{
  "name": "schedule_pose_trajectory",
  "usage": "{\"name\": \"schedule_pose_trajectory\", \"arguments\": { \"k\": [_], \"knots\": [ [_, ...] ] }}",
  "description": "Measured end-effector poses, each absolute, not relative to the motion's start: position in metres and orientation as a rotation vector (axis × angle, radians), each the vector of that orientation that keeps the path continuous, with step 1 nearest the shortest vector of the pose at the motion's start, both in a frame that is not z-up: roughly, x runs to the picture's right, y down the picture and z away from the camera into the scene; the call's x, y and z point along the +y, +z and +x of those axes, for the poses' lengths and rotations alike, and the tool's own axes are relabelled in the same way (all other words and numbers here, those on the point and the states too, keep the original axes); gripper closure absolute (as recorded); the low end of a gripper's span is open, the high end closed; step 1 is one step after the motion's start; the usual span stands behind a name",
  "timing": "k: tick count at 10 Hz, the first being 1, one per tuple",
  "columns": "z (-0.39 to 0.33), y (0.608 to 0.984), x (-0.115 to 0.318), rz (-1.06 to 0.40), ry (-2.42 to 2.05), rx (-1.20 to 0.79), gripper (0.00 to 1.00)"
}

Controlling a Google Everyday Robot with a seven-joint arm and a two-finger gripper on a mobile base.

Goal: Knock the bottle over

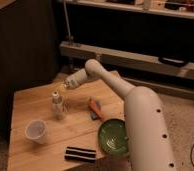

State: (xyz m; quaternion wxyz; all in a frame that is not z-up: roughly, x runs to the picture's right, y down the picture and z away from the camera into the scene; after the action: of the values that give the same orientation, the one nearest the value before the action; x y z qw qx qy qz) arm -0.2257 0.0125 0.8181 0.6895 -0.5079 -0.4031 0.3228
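The bottle (57, 105) is small, clear and whitish with a white cap, and stands upright on the wooden table (30, 100), left of centre. My white arm reaches from the lower right across the table. My gripper (60, 89) hangs just above and slightly right of the bottle's cap, very close to it. I cannot tell whether it touches the cap.
A white plastic cup (36, 131) stands at the front left. A green bowl (113, 136) sits at the front right beside my arm. A black-and-white striped packet (80, 153) lies at the front edge. An orange-and-blue item (94, 107) lies right of the bottle. Dark shelving stands behind.
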Motion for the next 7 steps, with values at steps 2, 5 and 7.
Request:
{"name": "schedule_pose_trajectory", "arguments": {
  "k": [2, 5, 7],
  "knots": [
    [-0.216, 0.796, 0.030, -1.172, 0.646, -0.926, 1.00],
    [-0.193, 0.751, 0.057, -1.147, 0.527, -0.878, 1.00],
    [-0.177, 0.737, 0.069, -1.072, 0.526, -0.820, 0.96]
  ]
}}
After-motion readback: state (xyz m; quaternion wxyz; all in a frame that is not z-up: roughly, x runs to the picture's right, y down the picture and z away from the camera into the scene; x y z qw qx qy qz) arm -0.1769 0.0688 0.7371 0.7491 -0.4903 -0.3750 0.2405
